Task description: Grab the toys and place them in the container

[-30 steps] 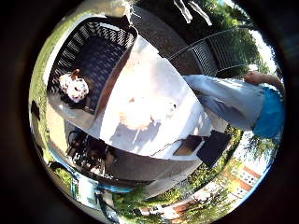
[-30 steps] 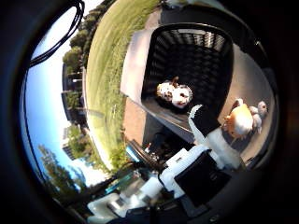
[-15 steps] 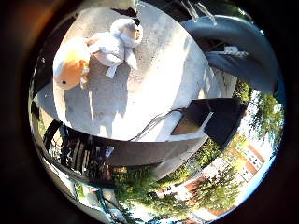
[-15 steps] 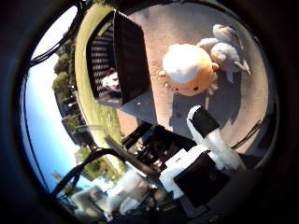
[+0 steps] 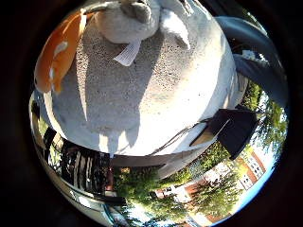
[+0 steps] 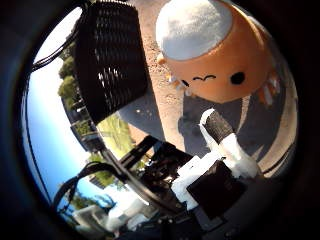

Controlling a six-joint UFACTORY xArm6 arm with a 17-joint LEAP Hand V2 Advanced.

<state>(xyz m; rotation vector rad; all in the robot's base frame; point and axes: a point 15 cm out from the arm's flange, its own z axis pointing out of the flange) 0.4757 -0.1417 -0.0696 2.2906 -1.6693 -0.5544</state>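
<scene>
The round orange plush toy with a white cap and a small stitched face (image 6: 215,55) fills much of the thumb-side view, so it sits close under the palm, lying on the pale speckled concrete tabletop (image 5: 156,99). One white finger with a black padded tip (image 6: 220,132) of the right hand (image 6: 215,170) reaches out toward the orange toy's face; the tip stands just short of the plush, with a strip of shadowed table showing between them, and it does not curl round anything. Only that finger and the white and black body behind it can be seen, so how the rest of the hand is set cannot be told. Just beside the orange toy lies a grey-white plush animal with a white fabric tag (image 5: 137,19); the little-finger-side view shows the two toys side by side on the same surface, seemingly touching, with the tag lying flat on the concrete. The black perforated plastic basket (image 6: 112,55) stands on the table near the orange toy, apart from it across a band of bare surface, and its latticed wall faces the palm; what it holds is hidden from here. At the far table edge an open black laptop-like device stands on the tabletop, with grass and trees behind it.
</scene>
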